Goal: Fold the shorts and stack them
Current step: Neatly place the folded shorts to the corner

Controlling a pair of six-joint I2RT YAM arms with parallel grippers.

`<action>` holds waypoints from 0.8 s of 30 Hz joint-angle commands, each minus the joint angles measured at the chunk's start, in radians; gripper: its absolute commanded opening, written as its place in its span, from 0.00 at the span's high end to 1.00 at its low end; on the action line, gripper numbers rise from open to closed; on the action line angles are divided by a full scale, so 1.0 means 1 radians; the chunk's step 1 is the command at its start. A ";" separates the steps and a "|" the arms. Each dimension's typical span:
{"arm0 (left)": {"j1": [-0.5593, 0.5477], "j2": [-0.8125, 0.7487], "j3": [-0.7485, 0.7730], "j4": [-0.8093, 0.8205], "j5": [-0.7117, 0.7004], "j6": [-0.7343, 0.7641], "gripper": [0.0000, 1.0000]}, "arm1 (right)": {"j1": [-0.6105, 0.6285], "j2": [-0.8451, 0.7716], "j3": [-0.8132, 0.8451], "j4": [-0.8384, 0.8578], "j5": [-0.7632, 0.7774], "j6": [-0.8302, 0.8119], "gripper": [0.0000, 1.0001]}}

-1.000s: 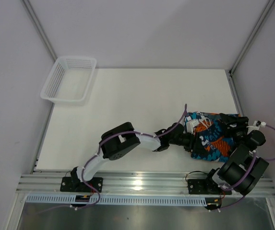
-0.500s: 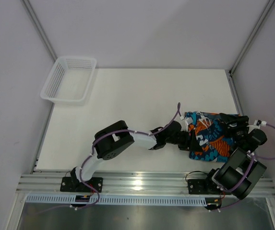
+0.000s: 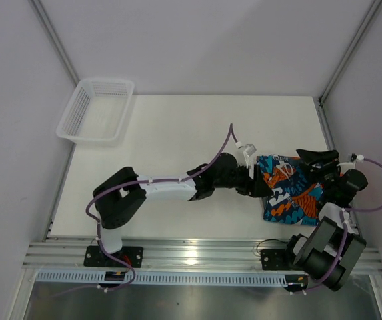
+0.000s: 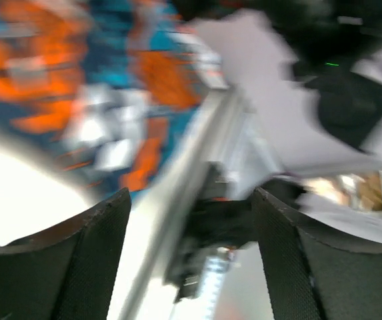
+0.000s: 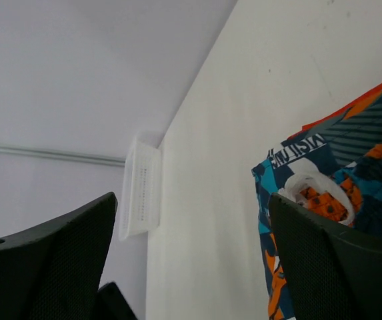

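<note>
Left tool (image 3: 256,189) and right tool (image 3: 311,159) have released the printed shorts (image 3: 291,190) and lifted a little, still close to them, both open and empty. The shorts lie folded on the tabletop (image 3: 177,133), so the fold seems done.

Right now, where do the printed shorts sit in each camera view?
Top external: printed shorts at the right near edge of the table.
Left wrist: shorts blurred, at upper left.
Right wrist: shorts at the lower right edge.
Shared landmark: the white mesh basket, far left corner from above, left of centre in the right wrist view; absent from the left wrist view.
</note>
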 commanded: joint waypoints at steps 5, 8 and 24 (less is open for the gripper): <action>0.091 -0.266 -0.166 -0.271 -0.345 0.250 0.14 | 0.349 -0.102 0.106 -0.154 0.111 -0.167 0.01; 0.104 -0.413 -0.255 -0.406 -0.589 0.274 0.01 | 0.542 -0.198 0.210 -0.424 0.323 -0.384 0.01; 0.226 -1.327 -0.871 -0.588 -0.972 0.268 0.01 | 0.885 -0.505 -0.047 -0.356 0.637 -0.658 0.01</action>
